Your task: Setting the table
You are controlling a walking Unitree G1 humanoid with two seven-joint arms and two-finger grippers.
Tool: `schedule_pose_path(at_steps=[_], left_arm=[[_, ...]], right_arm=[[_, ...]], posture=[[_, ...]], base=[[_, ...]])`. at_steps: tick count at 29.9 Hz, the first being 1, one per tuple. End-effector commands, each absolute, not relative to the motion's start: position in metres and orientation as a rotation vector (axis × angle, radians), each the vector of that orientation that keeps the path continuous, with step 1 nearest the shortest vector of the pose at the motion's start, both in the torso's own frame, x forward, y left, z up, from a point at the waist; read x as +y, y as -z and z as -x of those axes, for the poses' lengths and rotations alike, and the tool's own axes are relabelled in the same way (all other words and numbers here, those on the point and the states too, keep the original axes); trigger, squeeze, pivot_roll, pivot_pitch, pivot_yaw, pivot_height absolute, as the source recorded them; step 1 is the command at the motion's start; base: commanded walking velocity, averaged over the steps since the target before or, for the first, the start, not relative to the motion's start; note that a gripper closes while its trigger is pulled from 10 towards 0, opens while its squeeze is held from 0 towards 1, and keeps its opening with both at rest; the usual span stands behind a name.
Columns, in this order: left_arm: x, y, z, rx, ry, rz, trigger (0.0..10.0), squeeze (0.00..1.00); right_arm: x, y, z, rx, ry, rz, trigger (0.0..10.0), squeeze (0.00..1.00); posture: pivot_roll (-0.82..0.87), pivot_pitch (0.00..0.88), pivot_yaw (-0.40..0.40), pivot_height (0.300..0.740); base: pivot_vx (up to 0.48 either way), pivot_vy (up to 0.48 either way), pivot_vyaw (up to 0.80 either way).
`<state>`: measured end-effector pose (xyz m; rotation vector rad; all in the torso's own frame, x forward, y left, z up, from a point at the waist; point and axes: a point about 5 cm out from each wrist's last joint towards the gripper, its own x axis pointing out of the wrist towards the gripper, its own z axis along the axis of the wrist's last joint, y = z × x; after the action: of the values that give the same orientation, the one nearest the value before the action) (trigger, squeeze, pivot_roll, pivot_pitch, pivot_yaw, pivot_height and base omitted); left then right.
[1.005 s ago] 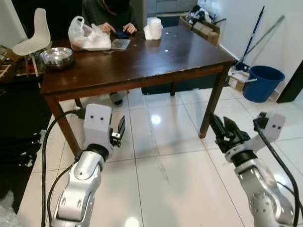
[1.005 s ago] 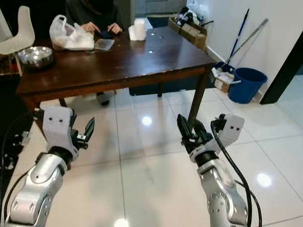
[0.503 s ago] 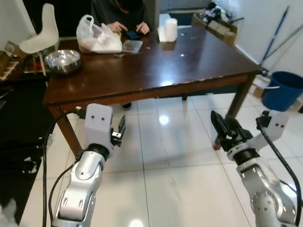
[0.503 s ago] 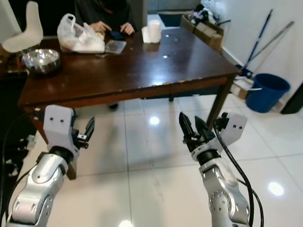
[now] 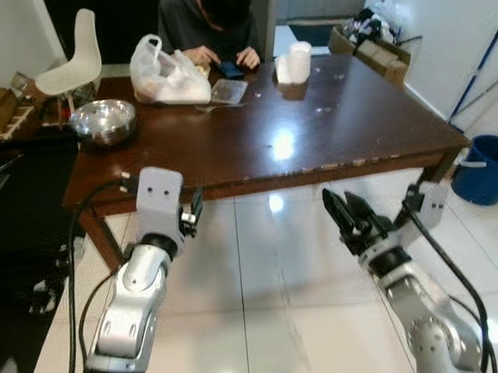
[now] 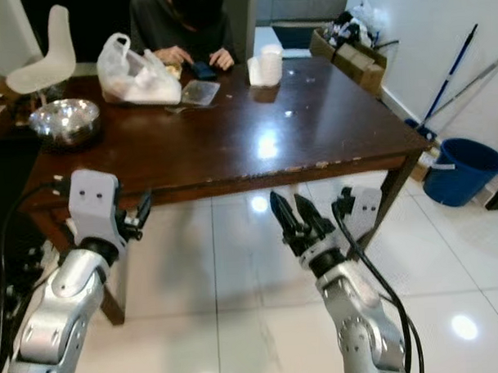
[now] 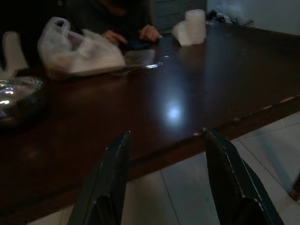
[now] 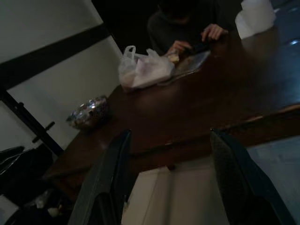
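Observation:
A dark wooden table (image 5: 345, 126) stands ahead of me. On it are a steel bowl (image 5: 103, 122) at the left, a white plastic bag (image 5: 167, 62), a clear flat container (image 5: 229, 91) and a stack of white cups (image 5: 295, 62) at the far side. My left gripper (image 5: 193, 215) hangs open and empty just before the table's near edge. My right gripper (image 5: 346, 212) is open and empty too, below the near edge and over the floor. In the left wrist view the fingers (image 7: 108, 183) point at the tabletop and the bag (image 7: 82, 47).
A person (image 5: 215, 24) sits at the table's far side with hands on a phone. A white chair (image 5: 73, 58) stands at the back left, a blue bucket (image 5: 486, 170) and mop handles at the right, boxes (image 5: 375, 47) behind. Glossy white tiles lie underfoot.
The whole view has shifted: the table is now closer and lower in the picture, so the camera has moved toward it. Both grippers stay open and empty.

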<state>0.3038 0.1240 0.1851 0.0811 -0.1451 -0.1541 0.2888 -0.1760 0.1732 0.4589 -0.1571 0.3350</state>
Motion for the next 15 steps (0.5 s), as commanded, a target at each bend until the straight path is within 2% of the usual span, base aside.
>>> schedule_pose_path(at_steps=[1,15], left_arm=[[0.1245,-0.1845,-0.3040,-0.142,0.154,-0.090,10.0,0.00],[0.1240,-0.1849,-0.3055,-0.144,0.156,-0.091,10.0,0.00]], right_arm=[[-0.1761,-0.1737,-0.2876,-0.157,-0.341,-0.457,10.0,0.00],[-0.1758,-0.1752,-0.2862,-0.157,-0.360,-0.453,10.0,0.00]], posture=[[-0.09,0.000,0.076,0.740],[-0.09,0.000,0.078,0.740]], base=[[0.480,0.000,0.00],[0.480,0.000,0.00]])
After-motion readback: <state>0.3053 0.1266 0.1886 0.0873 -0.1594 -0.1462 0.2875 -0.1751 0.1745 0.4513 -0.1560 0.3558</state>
